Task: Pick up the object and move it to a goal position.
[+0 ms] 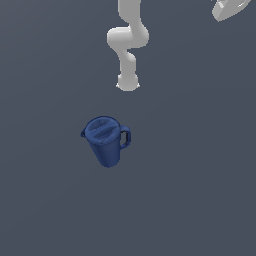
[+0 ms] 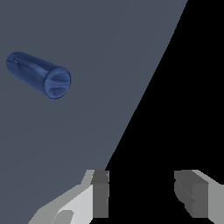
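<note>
The claw (image 2: 142,194) is spread wide. In the wrist view its two grey fingers (image 2: 100,192) stand far apart with a big gap between them. Nothing is in that gap. The claw holds nothing and touches nothing.

There is one pitcher (image 1: 105,140), one white robot arm (image 1: 127,50) and one claw. In the exterior view's top right corner there is also a small white shape (image 1: 227,9), but it is cut off and I cannot tell what it is.

The pitcher is dark blue. It sits on the plain grey worktop (image 1: 200,190), a bit to the exterior view's left of the middle. It is well apart from the arm, which is up at the far side of that view. The pitcher is well apart from the claw too.

In the exterior view we look down on the pitcher's round top, and its thinner base points toward the near edge of the view. Its loop handle (image 1: 125,137) sticks out to the exterior view's right. A small spout pokes out on the exterior view's left side of the rim.

In the wrist view the pitcher (image 2: 39,75) looks like a long blue tube with one round end facing the camera. I cannot tell from the pictures if it stands up straight or leans.
</note>
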Tool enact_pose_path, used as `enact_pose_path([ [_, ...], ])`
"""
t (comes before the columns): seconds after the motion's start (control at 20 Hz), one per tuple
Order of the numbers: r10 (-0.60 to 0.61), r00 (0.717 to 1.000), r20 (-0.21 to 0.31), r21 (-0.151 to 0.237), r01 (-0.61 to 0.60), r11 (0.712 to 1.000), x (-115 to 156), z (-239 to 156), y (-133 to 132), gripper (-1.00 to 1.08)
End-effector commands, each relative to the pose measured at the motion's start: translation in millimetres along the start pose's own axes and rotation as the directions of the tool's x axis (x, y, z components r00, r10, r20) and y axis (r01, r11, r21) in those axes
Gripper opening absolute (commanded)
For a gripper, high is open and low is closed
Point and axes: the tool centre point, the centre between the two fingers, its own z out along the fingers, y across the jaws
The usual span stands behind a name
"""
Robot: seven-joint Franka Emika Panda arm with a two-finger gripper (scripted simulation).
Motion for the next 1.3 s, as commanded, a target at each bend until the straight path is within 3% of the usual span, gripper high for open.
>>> enact_pose_path([
  [0.0,-0.069,0.995,0.068,-0.035,0.071,0.997,23.8,4.2,-15.4,0.28],
  [0.25,-0.213,0.955,0.206,-0.062,0.23,0.971,74.5,26.8,-52.7,0.28],
  [0.5,-0.358,0.87,0.338,-0.039,0.394,0.918,124.0,66.1,-98.5,0.28],
  [0.85,-0.551,0.682,0.481,0.071,0.596,0.8,180.6,144.1,-175.8,0.28],
  [1.05,-0.634,0.57,0.522,0.149,0.671,0.727,199.3,187.3,-217.2,0.28],
  [1.25,-0.691,0.48,0.54,0.214,0.716,0.664,209.3,221.4,-250.3,0.28],
])
